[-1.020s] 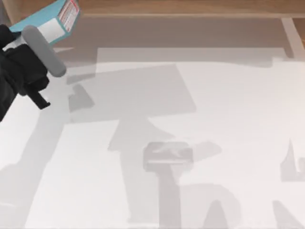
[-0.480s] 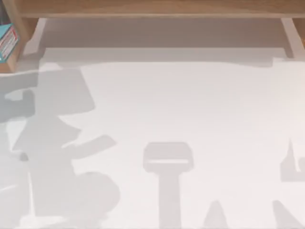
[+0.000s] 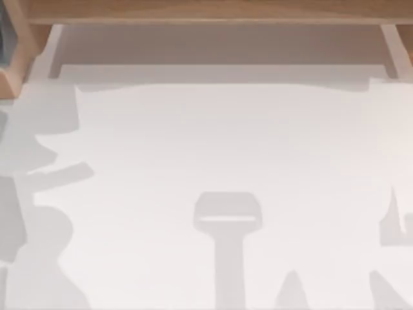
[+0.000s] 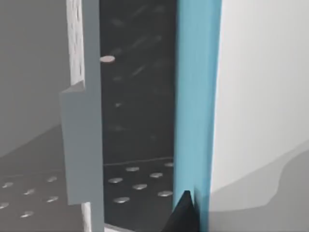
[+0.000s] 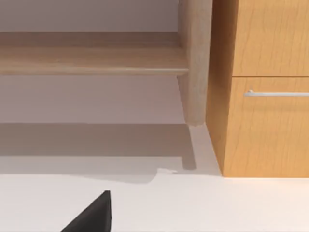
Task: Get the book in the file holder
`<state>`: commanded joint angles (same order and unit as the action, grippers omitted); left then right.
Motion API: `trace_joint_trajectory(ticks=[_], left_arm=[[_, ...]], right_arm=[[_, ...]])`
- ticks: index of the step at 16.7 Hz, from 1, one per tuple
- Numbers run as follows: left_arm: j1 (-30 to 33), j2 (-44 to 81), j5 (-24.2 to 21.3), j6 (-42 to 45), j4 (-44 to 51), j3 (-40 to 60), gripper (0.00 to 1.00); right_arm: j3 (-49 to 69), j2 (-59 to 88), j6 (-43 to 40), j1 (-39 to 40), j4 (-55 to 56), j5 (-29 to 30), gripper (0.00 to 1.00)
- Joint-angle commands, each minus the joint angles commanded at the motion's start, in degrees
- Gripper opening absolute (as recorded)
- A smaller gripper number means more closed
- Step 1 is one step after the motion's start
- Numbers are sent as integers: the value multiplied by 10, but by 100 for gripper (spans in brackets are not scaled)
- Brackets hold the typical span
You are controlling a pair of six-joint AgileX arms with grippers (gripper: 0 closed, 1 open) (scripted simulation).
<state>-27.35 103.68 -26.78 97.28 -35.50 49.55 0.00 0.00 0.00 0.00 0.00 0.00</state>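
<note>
A white table (image 3: 232,148) lay under soft grey shadows. The light brown wooden shelf ran along the far edge, with a slanted side board at the left corner.

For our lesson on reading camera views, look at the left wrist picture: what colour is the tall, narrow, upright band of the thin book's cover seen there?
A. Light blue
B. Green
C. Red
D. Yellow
A. In the left wrist view the thin book's cover stands upright as a tall light blue band, with a white surface directly beside it and a dark finger of the left gripper at its lower end.
</note>
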Motion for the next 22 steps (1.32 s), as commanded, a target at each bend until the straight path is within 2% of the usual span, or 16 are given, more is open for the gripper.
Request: trace_joint_trajectory(ticks=[5, 11, 17, 22], left_arm=[[-16, 52, -39, 24, -15, 41, 0], [-14, 51, -37, 24, -15, 41, 0], [2, 97, -20, 17, -10, 97, 0], [7, 105, -18, 16, -8, 104, 0]], right_arm=[[0, 0, 0, 0, 0, 0, 100], [0, 0, 0, 0, 0, 0, 100], [0, 0, 0, 0, 0, 0, 100], [0, 0, 0, 0, 0, 0, 100]])
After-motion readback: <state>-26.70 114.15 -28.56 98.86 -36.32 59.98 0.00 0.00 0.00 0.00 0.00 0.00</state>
